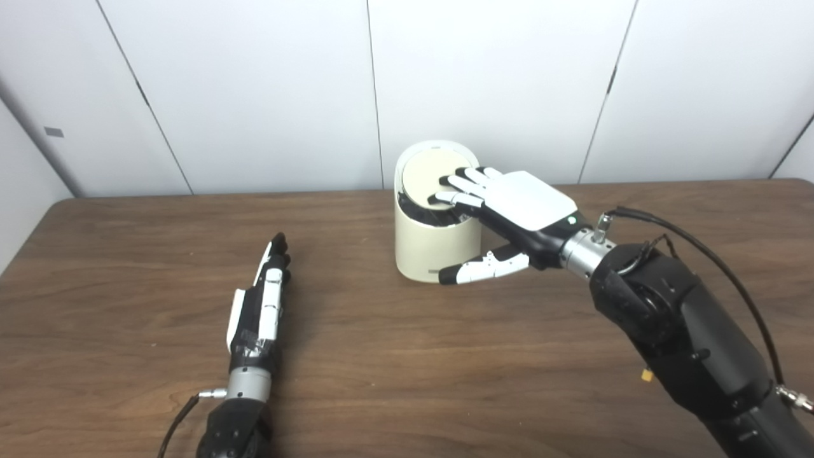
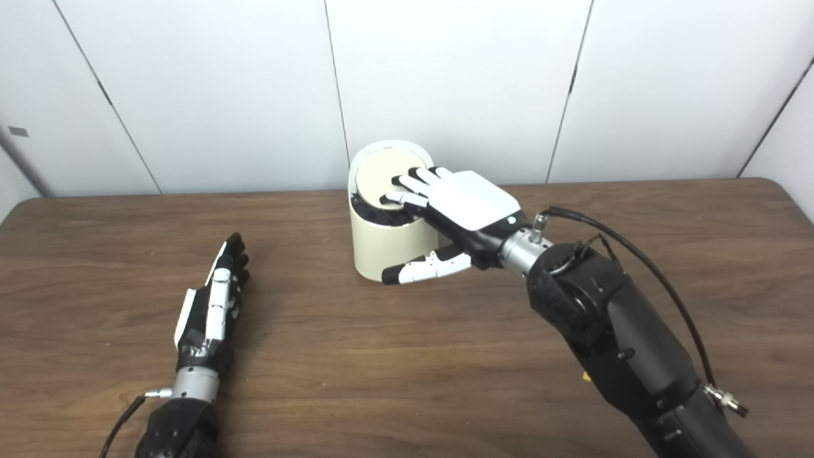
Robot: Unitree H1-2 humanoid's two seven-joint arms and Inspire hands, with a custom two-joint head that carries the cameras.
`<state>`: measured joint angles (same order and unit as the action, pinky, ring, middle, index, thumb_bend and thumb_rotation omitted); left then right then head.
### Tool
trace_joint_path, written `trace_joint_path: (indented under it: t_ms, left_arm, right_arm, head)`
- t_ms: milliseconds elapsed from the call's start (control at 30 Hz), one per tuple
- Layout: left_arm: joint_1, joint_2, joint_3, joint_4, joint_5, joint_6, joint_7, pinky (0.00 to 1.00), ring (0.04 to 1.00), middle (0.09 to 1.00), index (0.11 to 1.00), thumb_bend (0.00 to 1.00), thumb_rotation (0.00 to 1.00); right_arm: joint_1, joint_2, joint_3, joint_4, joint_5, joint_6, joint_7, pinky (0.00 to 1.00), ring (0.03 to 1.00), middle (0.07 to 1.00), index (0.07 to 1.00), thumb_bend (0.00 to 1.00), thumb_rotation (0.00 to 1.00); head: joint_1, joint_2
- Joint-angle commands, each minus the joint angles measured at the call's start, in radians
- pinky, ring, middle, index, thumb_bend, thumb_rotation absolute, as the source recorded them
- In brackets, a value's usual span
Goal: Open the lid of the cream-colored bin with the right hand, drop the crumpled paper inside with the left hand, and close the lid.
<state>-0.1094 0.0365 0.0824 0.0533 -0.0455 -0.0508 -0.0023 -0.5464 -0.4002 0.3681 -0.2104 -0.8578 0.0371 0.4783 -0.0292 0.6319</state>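
The cream-colored bin stands at the back middle of the table. Its round lid is tilted, raised at the back, with a dark gap showing at the front. My right hand lies over the bin's right side, fingers stretched flat on the lid and thumb low against the bin's front wall. My left hand rests edge-up on the table to the bin's left, fingers straight, holding nothing. No crumpled paper shows in either view.
The brown wooden table reaches to white wall panels just behind the bin. A black cable loops off my right forearm.
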Motion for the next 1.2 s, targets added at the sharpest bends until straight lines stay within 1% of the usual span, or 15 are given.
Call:
trace_joint_path:
  t_ms: [0,133,167,233,467,567,733,800,833,967,1033,1167]
  left_arm:
    - [0.004,-0.001,-0.007,-0.01,-0.003,-0.017,-0.004,1.0,1.0,1.0,1.0,0.49,1.0]
    - [0.004,-0.002,-0.007,-0.019,-0.003,0.0,-0.002,1.0,1.0,1.0,1.0,0.51,1.0]
    - [0.005,-0.002,-0.007,-0.023,-0.002,0.006,-0.001,1.0,1.0,1.0,1.0,0.51,1.0]
    - [0.006,-0.003,-0.007,-0.029,-0.001,0.013,0.0,1.0,1.0,1.0,1.0,0.52,1.0]
    - [0.006,-0.002,-0.01,-0.038,0.0,0.018,-0.002,1.0,1.0,1.0,1.0,0.52,1.0]
    - [0.006,-0.002,-0.012,-0.039,0.001,0.01,-0.003,1.0,1.0,1.0,1.0,0.5,1.0]
    - [0.006,-0.005,-0.011,-0.047,-0.004,0.007,-0.002,1.0,1.0,1.0,1.0,0.5,1.0]
    - [0.006,-0.006,-0.01,-0.045,-0.009,-0.005,-0.003,1.0,1.0,1.0,1.0,0.5,1.0]
    - [0.006,-0.007,-0.01,-0.045,-0.01,-0.008,-0.003,1.0,1.0,1.0,1.0,0.49,1.0]
    - [0.005,-0.008,-0.007,-0.047,-0.015,-0.006,-0.001,1.0,1.0,1.0,1.0,0.5,1.0]
    - [0.004,-0.011,-0.003,-0.048,-0.021,-0.001,0.001,1.0,1.0,1.0,1.0,0.5,1.0]
    - [0.004,-0.011,-0.002,-0.049,-0.025,0.002,0.0,1.0,1.0,1.0,1.0,0.49,1.0]
  right_arm:
    - [-0.019,-0.021,-0.017,-0.023,-0.003,0.005,0.019,1.0,1.0,0.96,0.866,0.68,1.0]
    - [-0.015,-0.016,-0.026,-0.024,0.0,0.012,0.027,1.0,1.0,0.949,0.87,0.68,1.0]
    - [-0.014,-0.015,-0.027,-0.025,-0.001,0.013,0.027,1.0,1.0,0.946,0.87,0.67,1.0]
    - [-0.014,-0.013,-0.028,-0.027,-0.004,0.012,0.026,1.0,1.0,0.945,0.871,0.66,1.0]
    - [-0.017,-0.008,-0.024,-0.019,-0.016,0.013,0.033,1.0,1.0,0.952,0.883,0.65,1.0]
    - [-0.021,-0.01,-0.013,-0.013,-0.039,0.01,0.036,1.0,1.0,0.946,0.883,0.65,1.0]
    - [-0.029,-0.01,-0.005,-0.012,-0.055,0.018,0.066,1.0,1.0,0.901,0.843,0.66,1.0]
    - [-0.034,-0.013,-0.001,-0.011,-0.058,0.021,0.08,1.0,1.0,0.881,0.81,0.66,1.0]
    - [-0.036,-0.014,0.001,-0.01,-0.061,0.022,0.087,1.0,1.0,0.873,0.776,0.66,1.0]
    - [-0.04,-0.016,0.007,-0.007,-0.072,0.027,0.105,1.0,1.0,0.861,0.707,0.66,1.0]
    - [-0.041,-0.015,0.01,-0.007,-0.074,0.034,0.114,1.0,1.0,0.855,0.696,0.66,1.0]
    - [-0.041,-0.015,0.011,-0.008,-0.074,0.041,0.115,1.0,1.0,0.857,0.714,0.66,1.0]
  head:
    - [-0.001,0.0]
    - [-0.001,0.0]
    - [-0.001,0.007]
    - [0.001,0.009]
    - [0.002,0.014]
    - [0.003,0.017]
    - [0.004,0.021]
    - [0.005,0.022]
    - [0.005,0.022]
    - [0.005,0.024]
    - [0.005,0.024]
    - [0.006,0.024]
